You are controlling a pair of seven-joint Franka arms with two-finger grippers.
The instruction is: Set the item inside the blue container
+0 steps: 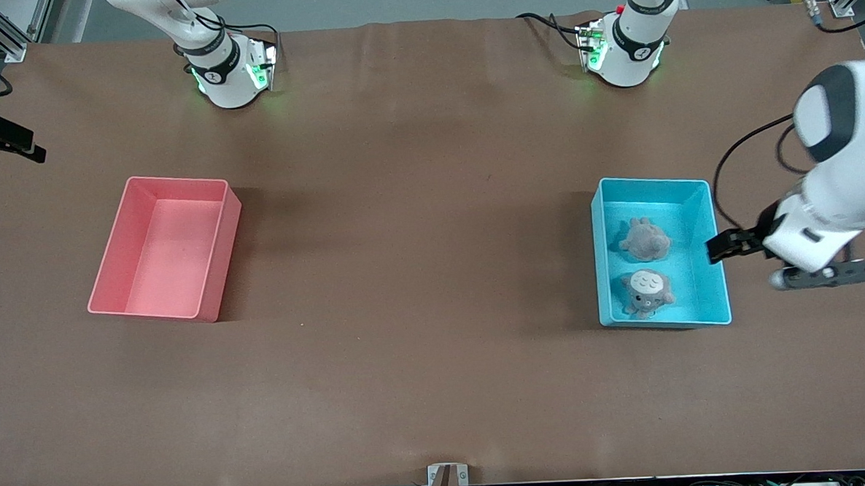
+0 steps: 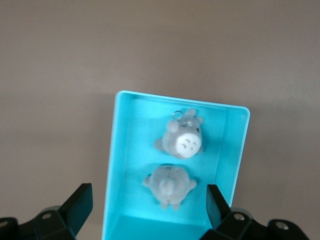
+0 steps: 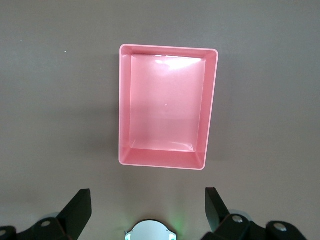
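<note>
The light blue container (image 1: 601,265) (image 2: 117,165) stands toward the left arm's end of the table. Two small grey plush toys lie inside it. One, with a white face (image 1: 648,292) (image 2: 182,140), is nearer the front camera. The other (image 1: 644,239) (image 2: 170,186) shows its grey back. My left gripper (image 1: 721,249) (image 2: 148,200) hangs open over the container's wall on the side toward the left arm's end, with nothing between its fingers. My right gripper (image 3: 147,202) is at the left edge of the front view. In the right wrist view it is open and empty, high above the table.
A pink bin (image 1: 218,260) (image 3: 125,110) of the same size stands empty toward the right arm's end of the table. The brown table top (image 1: 417,236) spreads between the two bins. The right arm's base (image 3: 149,231) shows below the right gripper.
</note>
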